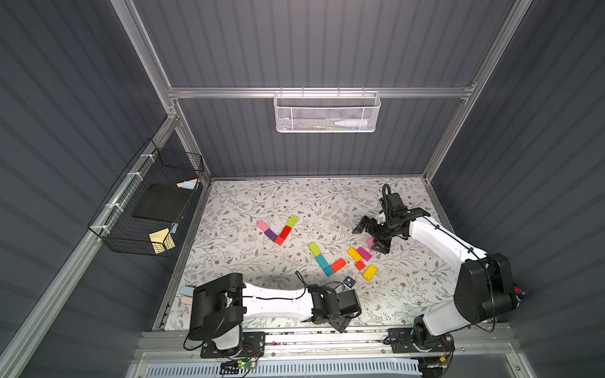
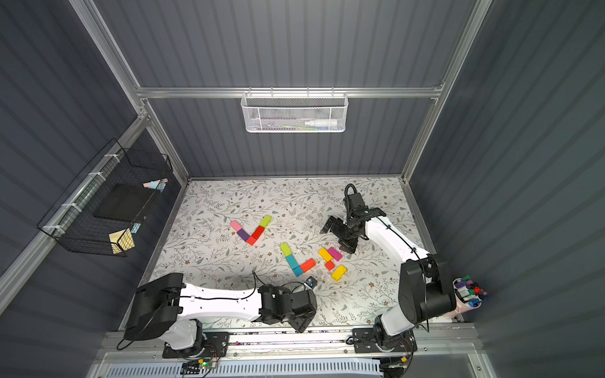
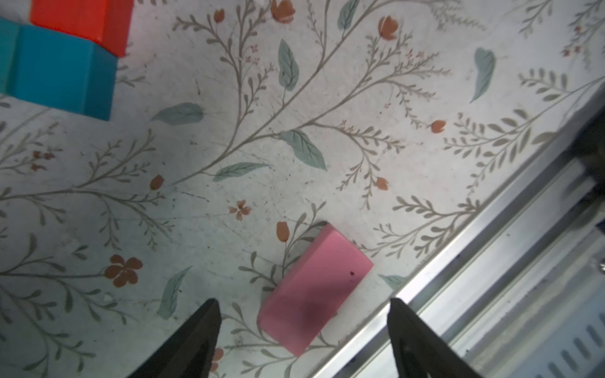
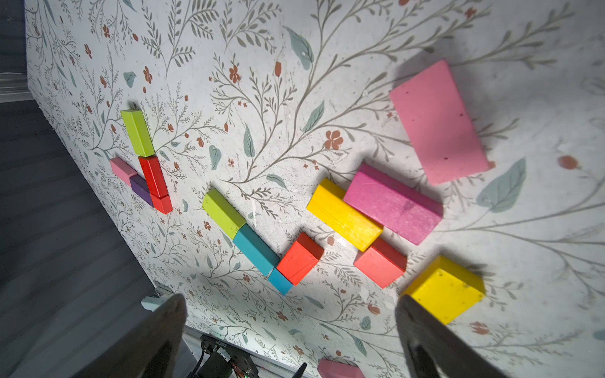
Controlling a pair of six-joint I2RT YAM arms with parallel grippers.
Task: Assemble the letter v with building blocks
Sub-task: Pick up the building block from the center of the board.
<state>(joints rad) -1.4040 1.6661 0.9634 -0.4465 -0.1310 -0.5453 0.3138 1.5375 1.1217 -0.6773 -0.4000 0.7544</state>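
five-brick v (image 1: 285, 232) done, left of mid-table | second v (image 1: 321, 261) looks one brick short | left gripper (image 3: 302, 301) spread, empty, over pink brick (image 3: 314, 288) by front rail (image 3: 491, 245) | right gripper (image 4: 290, 297) spread, empty, above loose bricks (image 4: 393, 203)

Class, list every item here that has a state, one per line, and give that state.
left claw, open, over the flat-lying pink block
right claw, open, empty
five-block V, both arms joined at its corner
lime-teal-red V, one arm shorter
yellow-magenta cluster, loose, no V yet
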